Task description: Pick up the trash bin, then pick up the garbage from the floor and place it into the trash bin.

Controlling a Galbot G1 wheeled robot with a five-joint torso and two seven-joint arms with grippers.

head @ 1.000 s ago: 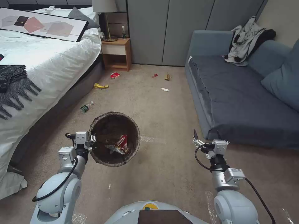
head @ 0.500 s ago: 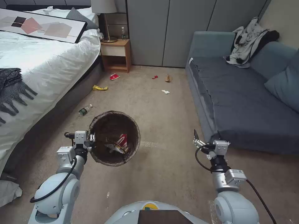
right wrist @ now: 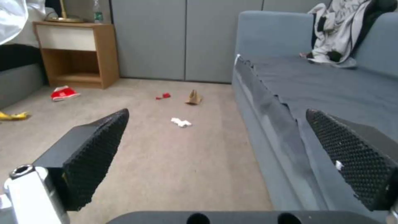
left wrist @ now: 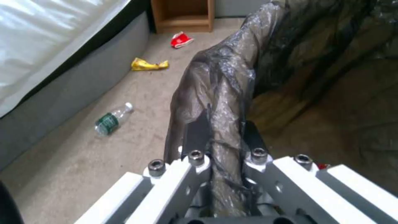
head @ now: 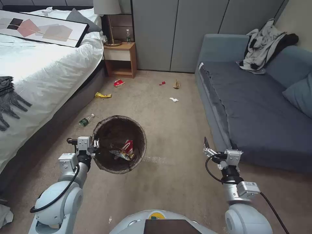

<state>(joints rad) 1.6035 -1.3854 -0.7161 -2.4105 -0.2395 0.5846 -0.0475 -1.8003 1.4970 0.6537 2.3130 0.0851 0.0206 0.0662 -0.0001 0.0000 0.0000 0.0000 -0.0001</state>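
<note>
The left gripper [head: 96, 143] is clamping the rim of the trash bin [head: 119, 144], which is hanging upright, mouth up, above the beige carpet [head: 169, 195]. The right gripper [right wrist: 215, 155] is hovering spread wide right of the bin, while garbage [head: 174, 99] is lying beyond it toward the nightstand [head: 119, 58].

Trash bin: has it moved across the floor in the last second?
Yes. Held by the left gripper, the trash bin has gone forward, toward the nightstand: the water bottle now lies closer beside its far rim.

Open beige carpet [head: 169, 130] runs ahead between the white-sheeted bed [head: 42, 78] on the left and the long blue-grey fabric sofa [head: 253, 107] on the right; a clear plastic water bottle [head: 85, 120] lies by the bed's edge.
</note>
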